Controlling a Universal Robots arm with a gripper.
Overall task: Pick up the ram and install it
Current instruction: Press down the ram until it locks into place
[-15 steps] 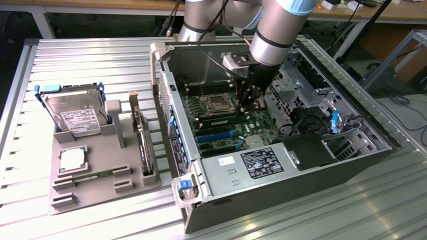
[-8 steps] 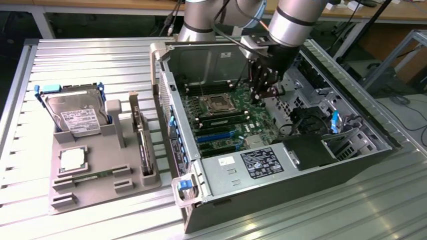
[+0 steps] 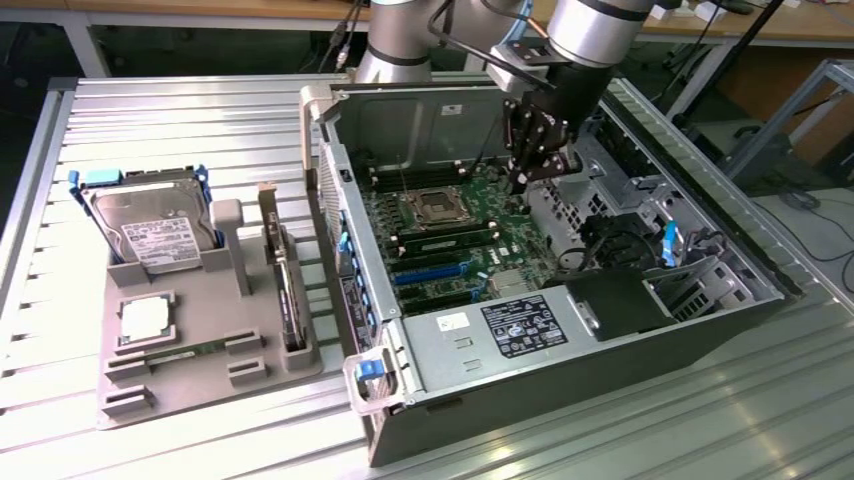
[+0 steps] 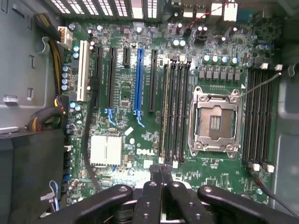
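Fingers [image 4: 161,179] of the end effector [image 3: 523,180] are pressed together with nothing between them, hanging inside the open computer case [image 3: 561,330] above the motherboard [image 4: 140,93]. In the wrist view the fingertips sit just over the row of black memory slots [image 4: 174,112] beside the empty CPU socket [image 4: 216,122]. One ram [image 3: 180,352] stick lies flat in a groove of the grey holder tray [image 3: 200,385], well apart from the case on the exterior view's left, below the square silver CPU chip [image 3: 144,318]. A hard drive [image 3: 150,228] stands upright at the tray's far end, on the slatted metal surface [image 3: 174,120].
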